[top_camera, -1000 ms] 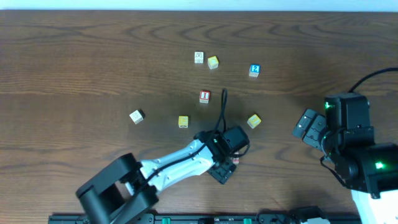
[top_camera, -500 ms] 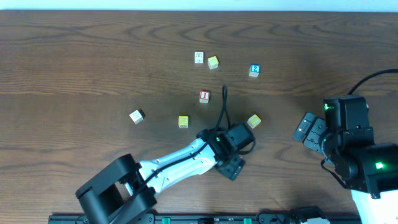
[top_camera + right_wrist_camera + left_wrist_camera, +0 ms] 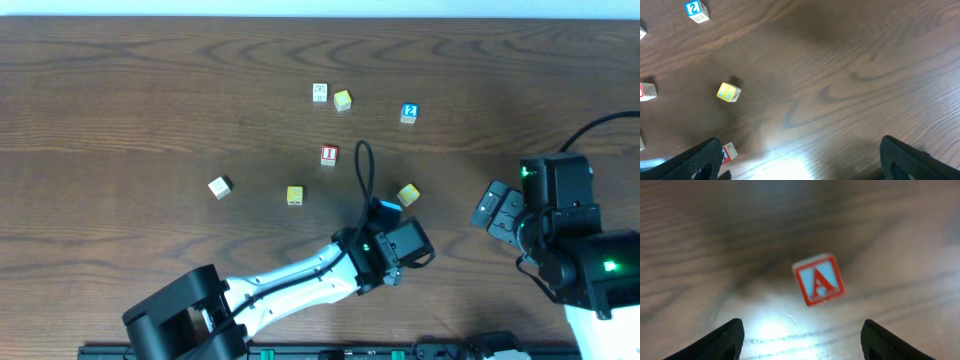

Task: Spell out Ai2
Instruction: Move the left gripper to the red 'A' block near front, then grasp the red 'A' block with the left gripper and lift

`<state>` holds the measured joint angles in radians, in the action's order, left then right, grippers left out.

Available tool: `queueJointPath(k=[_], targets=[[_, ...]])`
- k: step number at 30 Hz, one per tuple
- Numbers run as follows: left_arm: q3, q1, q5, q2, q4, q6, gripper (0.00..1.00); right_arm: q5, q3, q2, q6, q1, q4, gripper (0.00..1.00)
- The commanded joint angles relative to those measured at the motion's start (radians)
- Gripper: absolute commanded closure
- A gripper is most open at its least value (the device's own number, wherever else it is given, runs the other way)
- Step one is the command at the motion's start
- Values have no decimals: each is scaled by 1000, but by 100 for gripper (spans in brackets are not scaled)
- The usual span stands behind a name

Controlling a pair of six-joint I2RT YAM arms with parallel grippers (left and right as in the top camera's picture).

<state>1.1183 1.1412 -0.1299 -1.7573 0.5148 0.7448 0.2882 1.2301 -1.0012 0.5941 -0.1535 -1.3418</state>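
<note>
The A block [image 3: 819,280], red-framed with a red A on light blue, lies on the table in the left wrist view, ahead of and between my left gripper's fingers [image 3: 801,326]. They are wide open and hold nothing. In the overhead view my left gripper [image 3: 405,248] covers that block. A red-edged block [image 3: 729,152], likely the same one, shows in the right wrist view. The red I block [image 3: 329,155] lies mid-table and the blue 2 block [image 3: 408,113] farther back. My right gripper [image 3: 495,205] is open and empty at the right [image 3: 801,142].
A white block [image 3: 320,92] and a yellow block [image 3: 343,100] lie at the back. A yellow block [image 3: 408,194] lies just behind my left gripper. Another yellow block [image 3: 295,195] and a pale block [image 3: 220,187] lie to the left.
My left gripper has moved right along the front of the table. The red block that peeked out beside it is now hidden under it in the overhead view. The right arm has not moved.
</note>
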Motion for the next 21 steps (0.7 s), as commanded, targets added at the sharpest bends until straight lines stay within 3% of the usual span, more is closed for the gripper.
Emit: queueJointPath(k=[1,21], targets=[[11,-2,-76,-34,-24,82,24,14,1,5,-8,8,-2,1],[12,-2,-44,-124,-154,63,26,15,1,5,-8,8,-24,1]])
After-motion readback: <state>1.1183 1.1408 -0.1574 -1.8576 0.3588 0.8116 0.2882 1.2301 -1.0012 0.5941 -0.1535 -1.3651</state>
